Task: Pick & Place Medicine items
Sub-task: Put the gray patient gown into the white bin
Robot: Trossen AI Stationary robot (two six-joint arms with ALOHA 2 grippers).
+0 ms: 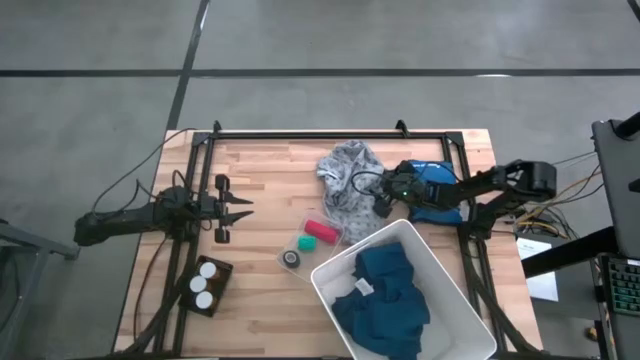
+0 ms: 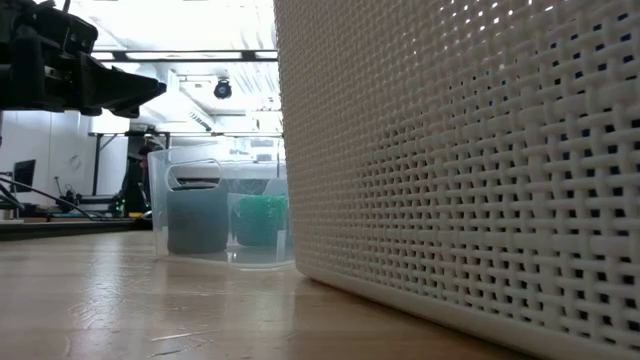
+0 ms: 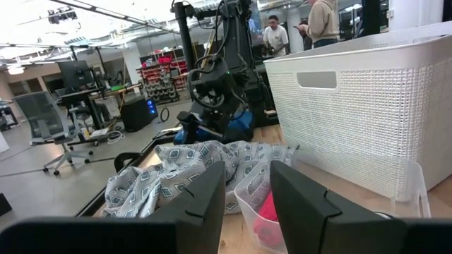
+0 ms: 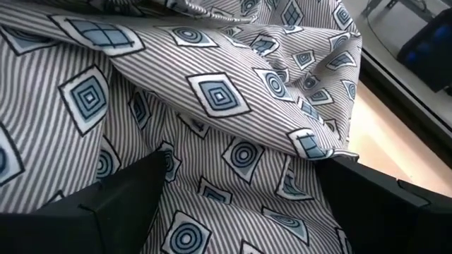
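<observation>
Bottles, three with white caps, sit in a dark tray near the surface's left front. Left end effector hovers partly shut; right end effector spreads over the grey cloth.

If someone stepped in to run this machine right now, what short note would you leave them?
Left pincer: partly shut, empty, above the left side of the table.
Right pincer: open, at the grey patterned cloth, not gripping it.
Three pill bottles: white caps up, together in a dark holder near the table's front left corner.
White basket: holds only a blue cloth.
Done: no bottle moved, as far as can be seen.
Left: picking and placing all three bottles.
</observation>
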